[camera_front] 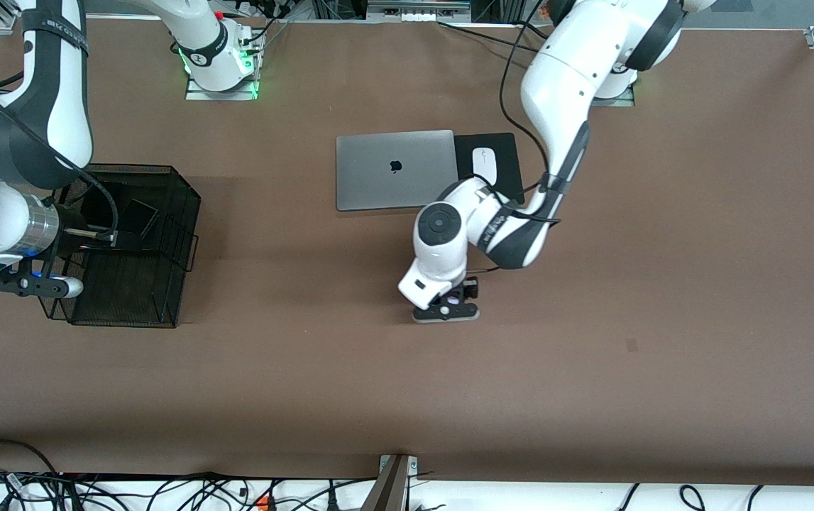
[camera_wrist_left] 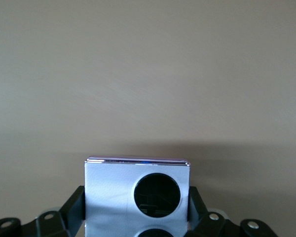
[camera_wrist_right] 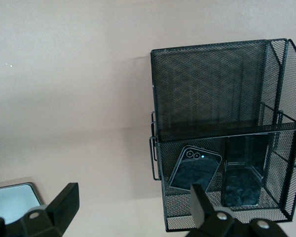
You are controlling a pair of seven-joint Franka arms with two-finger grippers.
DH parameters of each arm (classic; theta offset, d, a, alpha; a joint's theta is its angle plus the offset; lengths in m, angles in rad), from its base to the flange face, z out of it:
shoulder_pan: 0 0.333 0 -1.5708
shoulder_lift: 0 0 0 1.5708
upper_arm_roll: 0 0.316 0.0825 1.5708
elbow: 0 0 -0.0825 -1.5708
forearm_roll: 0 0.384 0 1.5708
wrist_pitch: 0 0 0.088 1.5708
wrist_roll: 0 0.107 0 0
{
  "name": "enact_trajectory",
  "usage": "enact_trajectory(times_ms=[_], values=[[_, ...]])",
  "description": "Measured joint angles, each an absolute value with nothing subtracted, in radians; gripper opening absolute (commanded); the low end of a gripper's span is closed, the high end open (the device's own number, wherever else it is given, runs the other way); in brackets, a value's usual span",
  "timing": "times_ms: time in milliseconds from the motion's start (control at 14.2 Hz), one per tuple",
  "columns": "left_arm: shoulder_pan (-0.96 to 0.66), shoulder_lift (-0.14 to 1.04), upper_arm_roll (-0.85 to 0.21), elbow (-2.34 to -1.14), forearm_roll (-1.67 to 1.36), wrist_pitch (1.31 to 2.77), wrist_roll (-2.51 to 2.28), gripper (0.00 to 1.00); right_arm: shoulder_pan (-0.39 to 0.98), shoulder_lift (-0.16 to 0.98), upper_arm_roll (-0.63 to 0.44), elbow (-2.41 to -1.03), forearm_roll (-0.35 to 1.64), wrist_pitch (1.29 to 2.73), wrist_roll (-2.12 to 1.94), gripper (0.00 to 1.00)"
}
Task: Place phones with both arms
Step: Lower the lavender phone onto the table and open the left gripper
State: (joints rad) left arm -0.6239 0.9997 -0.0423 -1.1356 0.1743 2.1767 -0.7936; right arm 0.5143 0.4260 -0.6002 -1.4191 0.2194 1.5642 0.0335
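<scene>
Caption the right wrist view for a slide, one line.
Open right gripper above the table beside a black mesh organizer holding a small black phone and a long black phone.

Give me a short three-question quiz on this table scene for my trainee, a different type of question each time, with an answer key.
1. True or false: the right pincer grips a phone.
2. How many phones lie in the mesh basket?
3. What does the left pincer hold? A) white mouse B) lavender phone C) laptop

Key:
1. False, it stands open.
2. Two: the small black phone and the long black phone.
3. B
</scene>
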Motion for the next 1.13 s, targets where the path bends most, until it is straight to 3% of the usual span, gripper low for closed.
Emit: enact_trajectory(times_ms=[422,844,914,985,1126], values=[[-0.718,1.032,-0.048,-1.119,0.1,2.186,-0.855,0.3,0.514,0.426,-0.6,-1.419,0.219,1.564,0.033,0.99],[-0.717,1.062,-0.046,-1.117,0.059,2.291,-0.949,0.32,0.514,0.426,-0.6,-1.419,0.219,1.564,0.033,0.99],[-0.717,1.062,-0.046,-1.117,0.059,2.291,-0.95,0.6,0.514,0.426,-0.6,-1.419,0.219,1.564,0.033,0.99],[-0.716,1.062,-0.046,-1.117,0.059,2.291,-0.951,1.0,0.514,0.426,-0.6,-1.419,0.219,1.564,0.033,1.0],[-0.717,1.064,-0.046,-1.117,0.059,2.295,-0.954,1.0,0.514,0.426,-0.6,-1.419,0.219,1.564,0.033,0.99]])
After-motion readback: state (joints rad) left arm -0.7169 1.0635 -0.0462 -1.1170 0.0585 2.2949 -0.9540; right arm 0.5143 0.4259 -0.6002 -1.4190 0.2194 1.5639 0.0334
